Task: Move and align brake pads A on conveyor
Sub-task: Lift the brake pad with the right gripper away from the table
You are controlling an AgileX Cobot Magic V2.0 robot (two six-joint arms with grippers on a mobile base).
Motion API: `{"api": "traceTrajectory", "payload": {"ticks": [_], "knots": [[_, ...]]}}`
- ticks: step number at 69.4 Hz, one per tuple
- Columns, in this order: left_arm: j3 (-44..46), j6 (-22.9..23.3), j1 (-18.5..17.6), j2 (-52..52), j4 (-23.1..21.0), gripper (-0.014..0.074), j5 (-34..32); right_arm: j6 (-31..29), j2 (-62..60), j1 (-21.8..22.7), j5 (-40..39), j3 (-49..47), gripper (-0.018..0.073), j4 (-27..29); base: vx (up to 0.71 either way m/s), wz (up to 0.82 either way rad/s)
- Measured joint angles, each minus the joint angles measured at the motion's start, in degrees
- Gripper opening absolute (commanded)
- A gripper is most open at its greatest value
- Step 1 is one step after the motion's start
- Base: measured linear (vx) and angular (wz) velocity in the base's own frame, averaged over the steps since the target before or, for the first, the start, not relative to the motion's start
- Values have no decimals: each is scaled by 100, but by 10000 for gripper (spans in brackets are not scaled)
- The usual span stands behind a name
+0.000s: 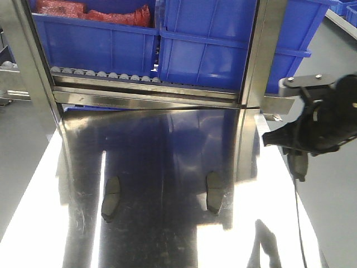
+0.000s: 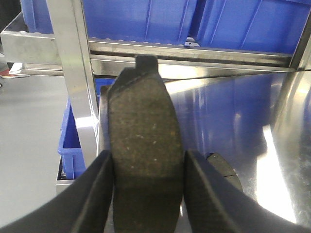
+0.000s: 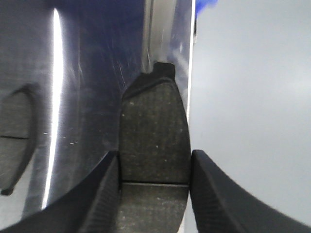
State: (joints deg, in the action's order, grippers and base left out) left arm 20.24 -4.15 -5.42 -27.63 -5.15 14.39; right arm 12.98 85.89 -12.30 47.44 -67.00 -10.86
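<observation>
Front view: stainless steel table (image 1: 167,139), mirror-bright, with blue bins (image 1: 212,44) on the rack behind it. One bin held red parts (image 1: 111,14).

Two brake pads lay flat on the steel, well apart. We noted the left table pad (image 1: 111,199) and the right table pad (image 1: 215,192), both lengthwise away from the robot and roughly level with each other.

The right gripper (image 1: 301,153) hung at the table's right edge. Its wrist view showed the right gripper (image 3: 154,158) clamped on the right-held pad (image 3: 154,131), with a black finger (image 3: 97,194) pressed to each long side. The groove across the pad sat just below the fingertips. From the front, the right-held pad (image 1: 300,166) hung below the fingers. Another pad (image 3: 14,145) lay on the steel to its left, partly cut off by the frame.

The left gripper (image 2: 148,160) showed only in its own wrist view. It was clamped on the left-held pad (image 2: 146,126), fingers (image 2: 97,194) tight against both long sides and the friction face toward the camera. Beside it a partly hidden pad (image 2: 224,167) rested on the table; we could not tell which one.
</observation>
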Motion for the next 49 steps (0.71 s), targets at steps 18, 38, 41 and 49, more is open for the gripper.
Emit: {"api": "traceTrajectory", "payload": {"ticks": [18, 38, 41, 49], "knots": [[0, 0, 0, 0, 0, -6, 0, -50, -1962, 0, -678, 1152, -4, -52, 0, 0], [0, 0, 0, 0, 0, -6, 0, -189, -4042, 0, -1754, 2560, -4, -52, 0, 0], [0, 0, 0, 0, 0, -6, 0, -191, -4313, 0, -1948, 2806, -4, -52, 0, 0], [0, 0, 0, 0, 0, -6, 0, -201, -5055, 0, -2375, 3350, -4, -52, 0, 0]]}}
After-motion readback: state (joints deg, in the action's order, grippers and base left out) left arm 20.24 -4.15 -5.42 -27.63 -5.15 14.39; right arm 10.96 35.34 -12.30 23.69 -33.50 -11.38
